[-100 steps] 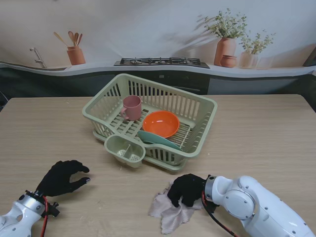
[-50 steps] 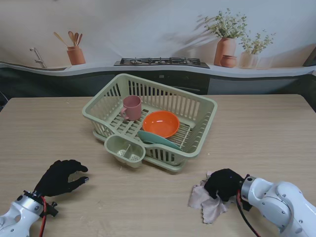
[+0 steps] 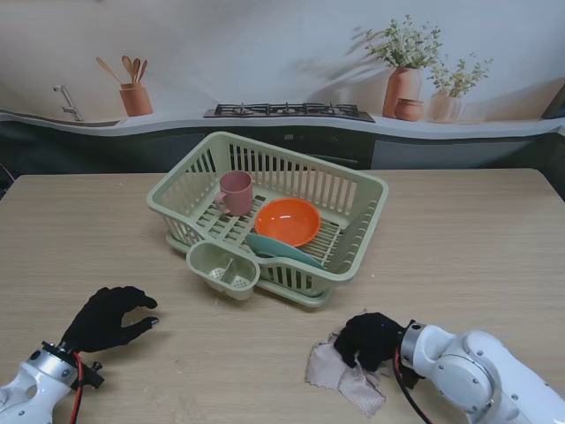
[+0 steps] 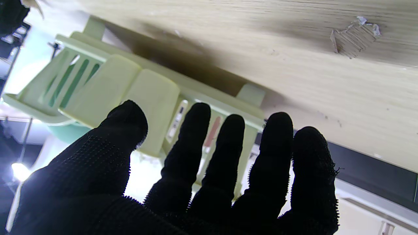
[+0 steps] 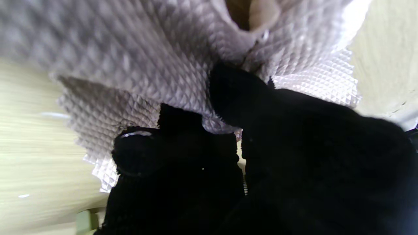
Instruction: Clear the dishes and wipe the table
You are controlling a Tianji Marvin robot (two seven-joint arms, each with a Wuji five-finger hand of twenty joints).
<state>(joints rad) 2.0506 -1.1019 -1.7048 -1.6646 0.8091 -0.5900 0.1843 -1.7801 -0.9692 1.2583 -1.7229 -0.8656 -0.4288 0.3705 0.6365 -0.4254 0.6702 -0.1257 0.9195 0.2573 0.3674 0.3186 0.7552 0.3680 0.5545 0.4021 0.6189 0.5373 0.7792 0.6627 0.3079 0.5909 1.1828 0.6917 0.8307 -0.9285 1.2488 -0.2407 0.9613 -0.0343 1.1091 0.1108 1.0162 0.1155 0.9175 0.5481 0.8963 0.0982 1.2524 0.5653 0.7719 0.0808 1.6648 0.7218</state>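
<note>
Inside the drying rack [image 3: 353,196]: pink cup [image 3: 236,192], orange bowl [image 3: 287,221], teal plate [image 3: 281,250]. Right hand [image 3: 371,339] clamps cloth [image 3: 340,374]; left hand [image 3: 108,318] spread, holding nothing.

Left hand [image 3: 110,318] hovers off the rack's [image 3: 265,216] near-left corner, fingers [image 4: 196,140] spread, empty; right hand [image 3: 371,340] clenched on cloth [image 3: 340,375], nearer than the rack's right end.

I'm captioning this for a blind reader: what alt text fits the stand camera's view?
A robot's black-gloved right hand presses a crumpled cloth onto a wooden table, while its left hand hovers open, holding nothing. Farther from me, a green dish rack holds a pink cup, an orange bowl and a teal plate.
</note>
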